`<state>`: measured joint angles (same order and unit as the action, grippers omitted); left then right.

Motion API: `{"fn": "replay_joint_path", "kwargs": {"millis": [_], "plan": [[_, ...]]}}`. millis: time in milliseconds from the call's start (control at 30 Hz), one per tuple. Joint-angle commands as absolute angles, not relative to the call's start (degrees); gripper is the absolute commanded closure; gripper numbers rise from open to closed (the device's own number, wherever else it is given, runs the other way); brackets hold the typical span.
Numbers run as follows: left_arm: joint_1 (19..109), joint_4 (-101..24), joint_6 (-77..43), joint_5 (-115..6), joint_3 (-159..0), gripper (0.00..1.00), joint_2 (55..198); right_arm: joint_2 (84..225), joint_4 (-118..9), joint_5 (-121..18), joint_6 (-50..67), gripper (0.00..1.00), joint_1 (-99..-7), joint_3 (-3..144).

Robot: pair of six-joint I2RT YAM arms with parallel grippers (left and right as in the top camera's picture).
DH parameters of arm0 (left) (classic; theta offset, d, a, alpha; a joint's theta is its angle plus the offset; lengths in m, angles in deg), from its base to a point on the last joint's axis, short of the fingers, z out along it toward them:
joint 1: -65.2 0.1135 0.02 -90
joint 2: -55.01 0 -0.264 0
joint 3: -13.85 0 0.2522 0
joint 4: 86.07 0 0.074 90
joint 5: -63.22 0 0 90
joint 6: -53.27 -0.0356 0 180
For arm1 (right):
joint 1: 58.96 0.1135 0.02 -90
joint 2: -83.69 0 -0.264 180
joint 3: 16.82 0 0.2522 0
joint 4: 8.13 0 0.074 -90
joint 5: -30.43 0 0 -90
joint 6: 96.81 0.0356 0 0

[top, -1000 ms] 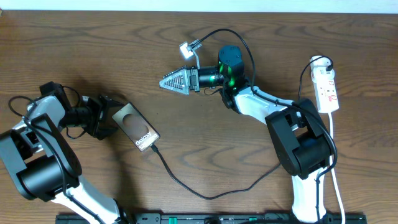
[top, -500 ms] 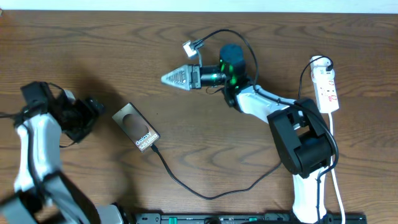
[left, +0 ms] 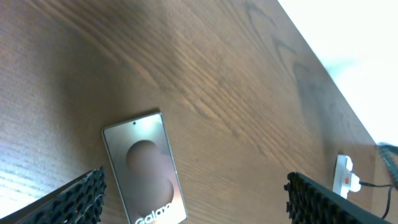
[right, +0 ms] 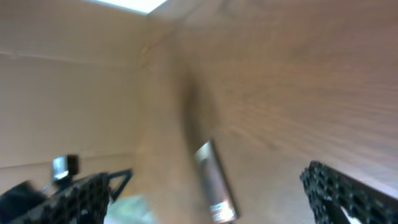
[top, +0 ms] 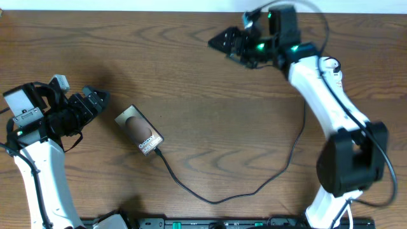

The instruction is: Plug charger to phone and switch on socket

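The phone (top: pixel 138 130) lies flat at left of centre, lettered end toward the front; it also shows in the left wrist view (left: pixel 144 171) and, blurred, in the right wrist view (right: pixel 214 180). The black charger cable (top: pixel 210 200) runs from the phone's lettered end in a loop across the front and up to the right. My left gripper (top: pixel 95 102) is open and empty, just left of the phone and apart from it. My right gripper (top: pixel 222 41) is open and empty, raised near the far edge. The socket (top: pixel 329 65) is mostly hidden under my right arm; in the left wrist view (left: pixel 344 175) it shows far off.
The brown wooden table's far edge (top: pixel 159 11) meets a pale wall. A black rail (top: pixel 210 222) runs along the front edge. My right arm (top: pixel 324 95) stretches over the right side.
My right arm has swung up and back from the table's middle to the far edge, and its gripper has stayed open. My left gripper has drawn back from the phone to the left.
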<state>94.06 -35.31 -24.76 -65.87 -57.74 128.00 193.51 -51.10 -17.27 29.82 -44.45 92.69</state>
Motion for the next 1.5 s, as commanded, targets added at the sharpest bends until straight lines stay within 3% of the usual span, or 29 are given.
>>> {"fn": "replay_joint_path", "kwargs": {"millis": [0, 100, 200, 567, 667, 967, 1133, 1467], "plan": [[94.10, -35.49, -25.57, -66.65, -58.06, 0.09, 127.87, 186.71, -60.15, -40.77, 16.90, 0.01, -44.82, 102.78], [94.10, -35.44, -26.14, -66.22, -58.06, 0.09, 127.89, 184.74, -66.80, -48.94, 15.63, 0.01, -47.97, 108.66], [94.10, -35.44, -26.27, -66.22, -58.06, 0.09, 127.89, 184.52, -71.89, -48.42, 14.71, 0.01, -53.96, 113.23], [94.10, -35.49, -27.08, -66.19, -58.06, 0.09, 127.98, 191.32, -79.08, -10.98, 1.16, 0.01, -88.43, 114.35], [94.10, -35.46, -27.08, -66.22, -58.06, 0.09, 127.98, 195.47, -82.29, -9.49, -4.08, 0.01, -92.69, 114.35], [94.10, -35.44, -27.03, -66.22, -58.06, 0.09, 127.98, 205.94, -92.46, -15.92, -20.67, 0.01, -92.87, 114.33], [94.10, -35.07, -27.03, -66.22, -58.06, 0.09, 127.98, 211.15, -93.75, -25.07, -21.48, 0.01, -90.88, 114.33], [94.10, -35.09, -25.94, -66.22, -58.06, 0.09, 127.98, 218.14, -94.99, -26.04, -23.60, 0.01, -88.32, 114.28]]}}
